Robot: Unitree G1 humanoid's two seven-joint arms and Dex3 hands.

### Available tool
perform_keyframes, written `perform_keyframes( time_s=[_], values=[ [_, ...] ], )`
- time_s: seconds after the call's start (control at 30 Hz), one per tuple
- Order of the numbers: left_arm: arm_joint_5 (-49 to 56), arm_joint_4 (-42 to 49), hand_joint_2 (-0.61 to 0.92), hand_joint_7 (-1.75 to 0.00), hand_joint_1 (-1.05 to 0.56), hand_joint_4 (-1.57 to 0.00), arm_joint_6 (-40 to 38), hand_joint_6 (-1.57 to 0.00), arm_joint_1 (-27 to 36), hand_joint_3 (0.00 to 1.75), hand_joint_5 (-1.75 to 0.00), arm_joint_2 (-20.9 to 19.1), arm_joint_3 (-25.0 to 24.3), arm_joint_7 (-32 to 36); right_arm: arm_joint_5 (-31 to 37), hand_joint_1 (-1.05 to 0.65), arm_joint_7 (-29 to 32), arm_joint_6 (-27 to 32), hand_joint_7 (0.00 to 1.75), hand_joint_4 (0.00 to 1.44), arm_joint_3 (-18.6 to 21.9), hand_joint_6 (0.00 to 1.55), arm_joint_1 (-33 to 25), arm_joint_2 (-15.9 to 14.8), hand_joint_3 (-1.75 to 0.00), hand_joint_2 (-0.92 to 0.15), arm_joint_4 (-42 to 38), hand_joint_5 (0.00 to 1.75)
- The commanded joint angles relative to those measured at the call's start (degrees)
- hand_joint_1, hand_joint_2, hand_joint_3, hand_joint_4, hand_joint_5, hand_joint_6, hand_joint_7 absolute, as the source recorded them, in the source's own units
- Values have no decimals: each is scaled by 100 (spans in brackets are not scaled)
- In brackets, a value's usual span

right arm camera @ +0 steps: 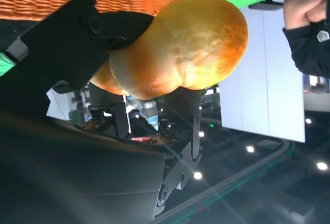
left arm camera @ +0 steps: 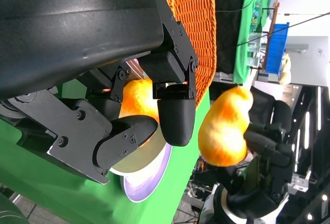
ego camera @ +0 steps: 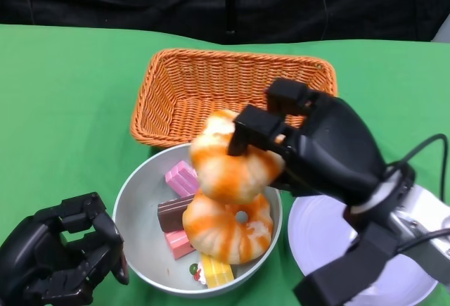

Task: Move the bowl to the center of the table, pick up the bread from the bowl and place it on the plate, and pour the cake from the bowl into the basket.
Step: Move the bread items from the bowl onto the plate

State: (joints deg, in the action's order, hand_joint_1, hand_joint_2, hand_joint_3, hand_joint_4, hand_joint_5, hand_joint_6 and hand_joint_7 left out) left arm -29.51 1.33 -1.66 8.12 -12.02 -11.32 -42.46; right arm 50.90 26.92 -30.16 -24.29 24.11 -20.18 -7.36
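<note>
Right robot hand [ego camera: 295, 141] grips one bread roll [ego camera: 235, 158], lifted above the bowl [ego camera: 133, 214] at centre frame. The light purple plate [ego camera: 316, 243] lies to the lower right, just beside the bowl and partly under the right forearm: the carry goes rightward and down. A second bread roll [ego camera: 228, 228] and cake pieces [ego camera: 181, 178] remain in the bowl. Wicker basket [ego camera: 176, 88] sits behind, upper centre. Left robot hand [ego camera: 60, 257], lower left above the green surface [ego camera: 63, 95], holds nothing, fingers curled.
</note>
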Motion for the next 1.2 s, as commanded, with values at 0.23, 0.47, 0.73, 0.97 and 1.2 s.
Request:
perform_keyframes(
  time_s=[0.23,0.47,0.73,0.97,1.2],
  values=[
    [-239,82,43,-121,-20,-80,-207,-81,-25,98,-156,-217,-93,-196,-503,-10,-66,-244,174,89,994,67,-795,-785,-106,-51,100,175],
    [-221,86,42,-119,-20,-81,-194,-82,-40,100,-154,-209,-94,-174,-597,-7,-36,-364,168,89,1350,74,-1117,-1021,-131,-36,-116,175],
    [-207,55,43,-118,-19,-81,-199,-83,-29,101,-152,-201,-91,-137,-523,-6,732,-771,166,89,1466,74,-1428,-1192,-128,-43,-1506,175],
    [-168,30,44,-119,-19,-79,-157,-81,-3,101,-151,-198,-87,-122,-221,-5,1515,-871,167,88,1165,74,-1210,-1126,-125,-45,-2452,175],
    [-177,77,43,-118,-18,-80,-153,-81,-21,101,-150,-206,-93,-154,-200,-7,1810,-842,172,86,901,70,-1005,-1048,-108,-55,-3114,175]
  ],
)
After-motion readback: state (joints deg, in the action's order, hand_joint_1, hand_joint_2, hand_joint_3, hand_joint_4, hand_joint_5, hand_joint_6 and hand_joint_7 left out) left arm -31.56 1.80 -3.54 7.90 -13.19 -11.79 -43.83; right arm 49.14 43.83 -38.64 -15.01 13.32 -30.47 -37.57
